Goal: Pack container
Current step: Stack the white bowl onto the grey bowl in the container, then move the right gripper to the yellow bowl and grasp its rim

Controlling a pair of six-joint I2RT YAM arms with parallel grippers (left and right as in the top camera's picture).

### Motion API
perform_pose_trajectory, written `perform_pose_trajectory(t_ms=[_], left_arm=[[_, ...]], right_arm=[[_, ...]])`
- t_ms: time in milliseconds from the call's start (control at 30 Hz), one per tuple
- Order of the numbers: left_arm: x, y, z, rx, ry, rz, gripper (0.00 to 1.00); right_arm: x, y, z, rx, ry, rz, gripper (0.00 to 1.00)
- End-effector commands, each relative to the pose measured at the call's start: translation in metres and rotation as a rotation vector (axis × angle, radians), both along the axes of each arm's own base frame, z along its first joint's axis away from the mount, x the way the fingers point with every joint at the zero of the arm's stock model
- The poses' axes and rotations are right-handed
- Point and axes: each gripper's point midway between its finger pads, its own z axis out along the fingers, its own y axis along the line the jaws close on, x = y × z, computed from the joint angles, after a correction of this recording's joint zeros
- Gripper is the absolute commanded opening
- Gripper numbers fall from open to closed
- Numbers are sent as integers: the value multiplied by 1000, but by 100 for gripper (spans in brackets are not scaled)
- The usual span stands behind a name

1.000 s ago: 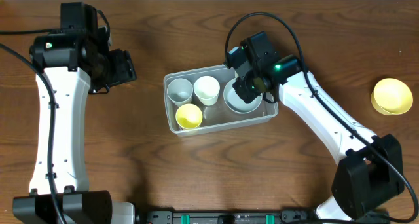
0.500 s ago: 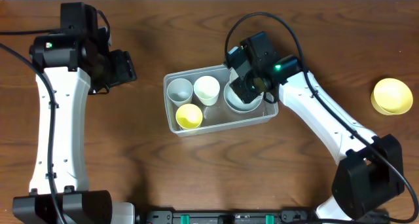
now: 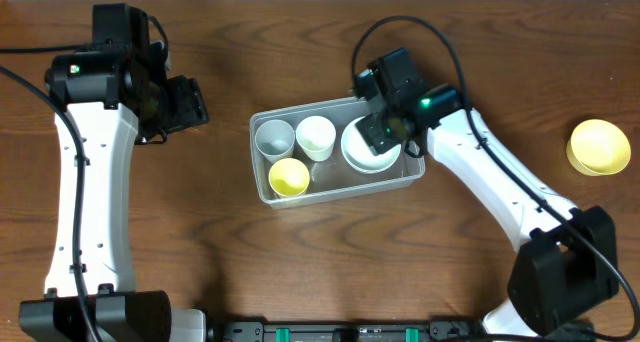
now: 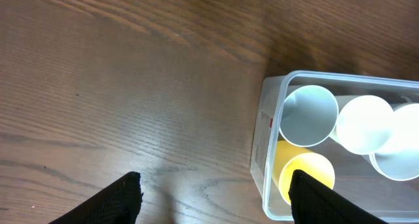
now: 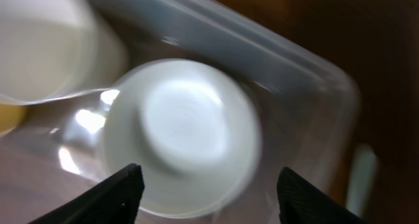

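Overhead: the clear container [image 3: 345,188] sits mid-way along the wooden table [image 3: 320,267], holding a grey cup [image 3: 274,139], a white cup [image 3: 316,137], a yellow cup [image 3: 289,177] and a white bowl [image 3: 366,154]. The right gripper [image 3: 385,132] hovers over the bowl's end; the left gripper [image 3: 190,102] hangs well apart. A yellow bowl [image 3: 598,147] lies far right.

Left wrist: fingers [image 4: 124,199] spread wide over bare wood, with the container just beyond.

Right wrist: fingers [image 5: 114,194] spread above the bowl, gripping nothing.

- Container [image 3: 340,188]: clear plastic rectangular tub, rounded corners, raised rim.
- Upright, open top, long axis slightly skewed.
- Lies at centre of overhead frame.
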Motion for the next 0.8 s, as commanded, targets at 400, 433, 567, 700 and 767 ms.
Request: perform_pose_trajectory(t_ms=[400, 433, 567, 700, 767], left_arm=[[-1, 1, -3, 1, 13, 2, 73], [-1, 1, -3, 1, 13, 2, 73], [-2, 2, -3, 1, 14, 2, 73], [-4, 1, -4, 1, 24, 2, 73], [-4, 1, -4, 0, 27, 2, 73]], right_arm=[[15, -312, 75, 115, -175, -1007, 77], [13, -325, 64, 116, -146, -1038, 77], [5, -358, 16, 122, -22, -1112, 77], [-2, -372, -32, 131, 101, -1147, 77], [-5, -375, -52, 127, 150, -1160, 77]])
